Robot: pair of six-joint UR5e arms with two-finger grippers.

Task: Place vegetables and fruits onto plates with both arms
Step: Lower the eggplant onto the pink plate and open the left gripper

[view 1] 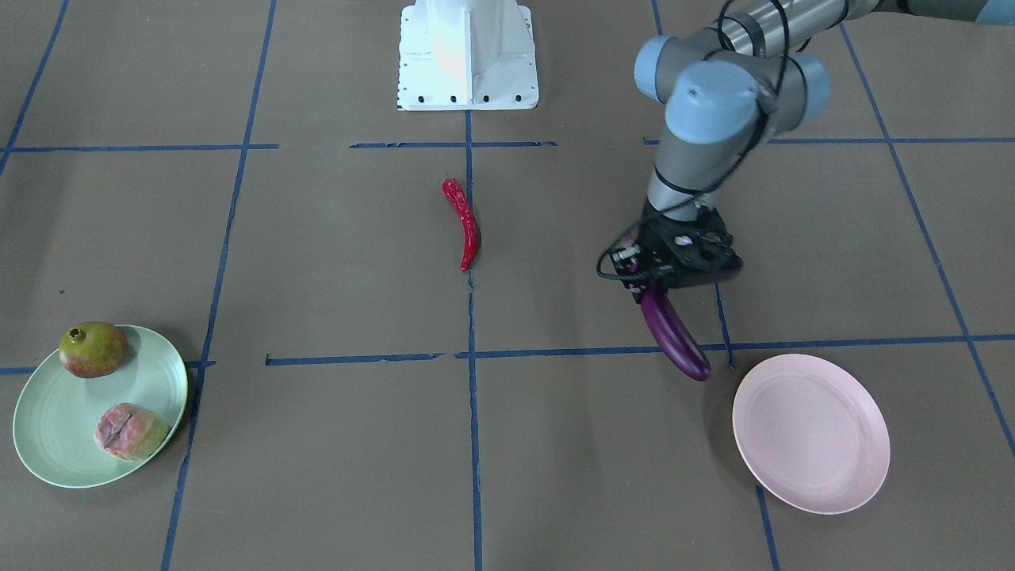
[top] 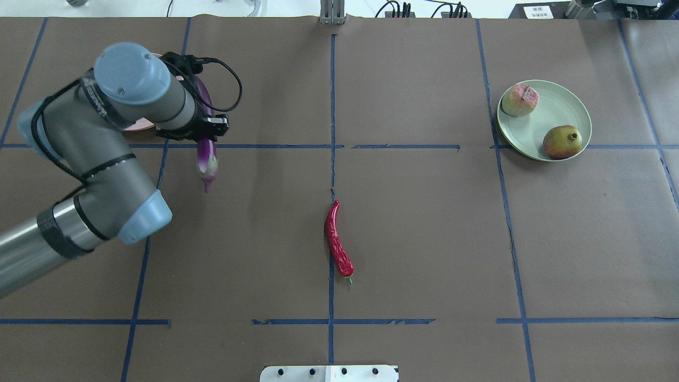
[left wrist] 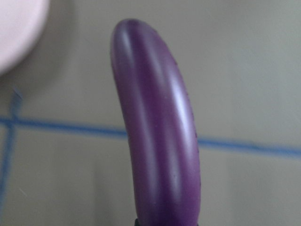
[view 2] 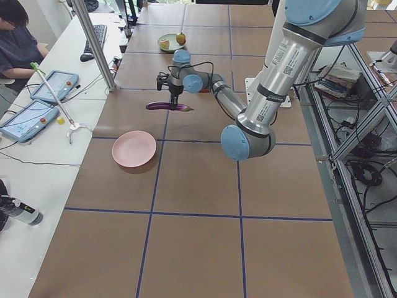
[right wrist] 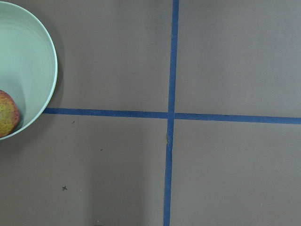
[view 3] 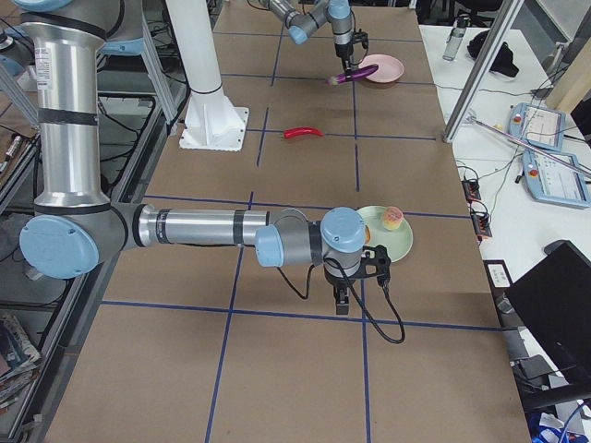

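Now L end effector (view 1: 653,290) points down, clamping eggplant (view 1: 678,337)

Overhead and front-facing cameras look down from opposite sides, both showing the red chili pepper (view 1: 468,222).

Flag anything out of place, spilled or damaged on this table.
Nothing is spilled or damaged. The red chili lies bare on the table, on no plate. The eggplant hangs from the left gripper beside the pink plate, not yet on it. The pomegranate and peach sit on the green plate.
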